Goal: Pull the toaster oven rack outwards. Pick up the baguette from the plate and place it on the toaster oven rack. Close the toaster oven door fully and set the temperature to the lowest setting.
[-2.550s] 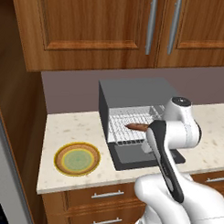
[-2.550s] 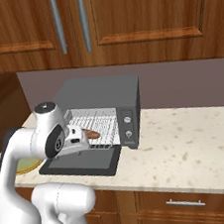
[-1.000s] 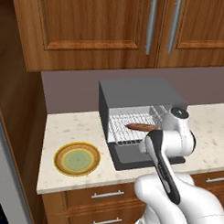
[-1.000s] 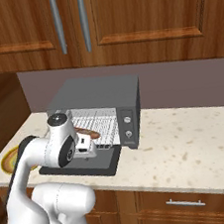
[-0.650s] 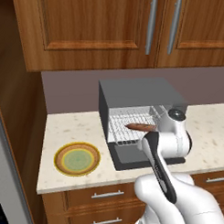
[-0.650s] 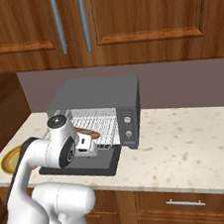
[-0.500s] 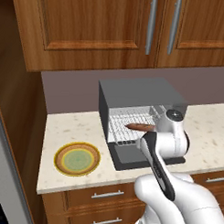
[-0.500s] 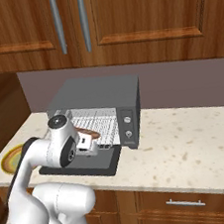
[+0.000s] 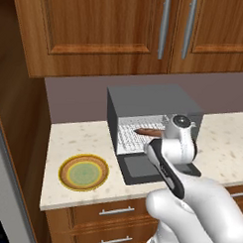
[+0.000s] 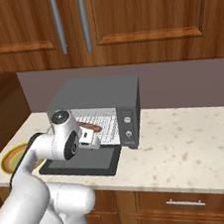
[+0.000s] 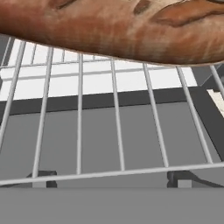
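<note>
One baguette (image 11: 113,26) lies on the toaster oven rack (image 11: 118,131), right in front of the gripper (image 11: 111,181), whose jaws stand wide apart and hold nothing.
Since a second ago the arm has eased slightly nearer the toaster oven (image 9: 144,102), with baguette and rack moved deeper inside and plate (image 9: 84,172) unmoved. From the hand, the rack's bars run above the lowered toaster oven door (image 11: 109,127), loaf across the far side; the left base view has the plate on the surface (image 9: 68,139), well off to the gripper's left, and the right base view has the control knobs (image 10: 128,126) to its right. From both base cameras the gripper is partly visible.
</note>
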